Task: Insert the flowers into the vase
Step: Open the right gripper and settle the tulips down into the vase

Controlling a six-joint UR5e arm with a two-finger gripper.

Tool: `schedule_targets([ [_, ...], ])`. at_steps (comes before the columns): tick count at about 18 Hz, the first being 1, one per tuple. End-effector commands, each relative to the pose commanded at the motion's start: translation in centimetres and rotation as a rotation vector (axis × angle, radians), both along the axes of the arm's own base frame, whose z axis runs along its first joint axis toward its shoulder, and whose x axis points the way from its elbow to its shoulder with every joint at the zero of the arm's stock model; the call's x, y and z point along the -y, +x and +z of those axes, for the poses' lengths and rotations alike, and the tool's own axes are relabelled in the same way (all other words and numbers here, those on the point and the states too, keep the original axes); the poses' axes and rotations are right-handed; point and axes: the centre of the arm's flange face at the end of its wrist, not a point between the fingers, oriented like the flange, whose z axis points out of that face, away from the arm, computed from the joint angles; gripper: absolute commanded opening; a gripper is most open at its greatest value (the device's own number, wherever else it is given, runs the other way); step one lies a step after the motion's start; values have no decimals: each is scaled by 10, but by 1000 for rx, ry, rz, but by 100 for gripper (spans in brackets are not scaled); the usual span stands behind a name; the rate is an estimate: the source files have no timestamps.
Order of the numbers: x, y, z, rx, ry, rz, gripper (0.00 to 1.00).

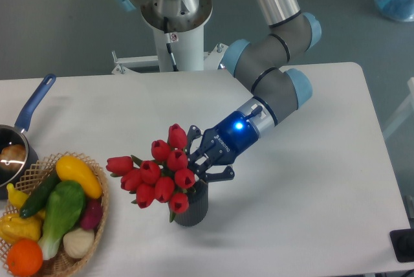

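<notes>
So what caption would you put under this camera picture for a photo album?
Robot gripper at a bunch of red tulips leaning over a small dark vase, beside a basket of vegetables.

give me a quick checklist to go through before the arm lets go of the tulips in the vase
1. Flowers over the vase: ok, the bunch sits right at the vase's mouth.
2. Stems inside the mouth: cannot tell, the buds and leaves hide the stems and the rim.
3. End effector grip on the bunch: cannot tell, its fingers are buried behind the buds.
4. Bunch balanced: not ok, most buds lean left of the vase, so it may tip on release.
5. Vase upright on the table: ok, it stands vertical.
6. Clear of neighbours: ok, the basket of vegetables stands apart to the left.
</notes>
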Motion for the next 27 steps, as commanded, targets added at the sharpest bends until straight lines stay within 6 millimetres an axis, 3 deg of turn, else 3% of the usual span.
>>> schedule_targets([
  [21, 7, 7, -29, -4, 35, -3, 27],
  [27, 7, 6, -26, -9, 38, -2, 40],
])
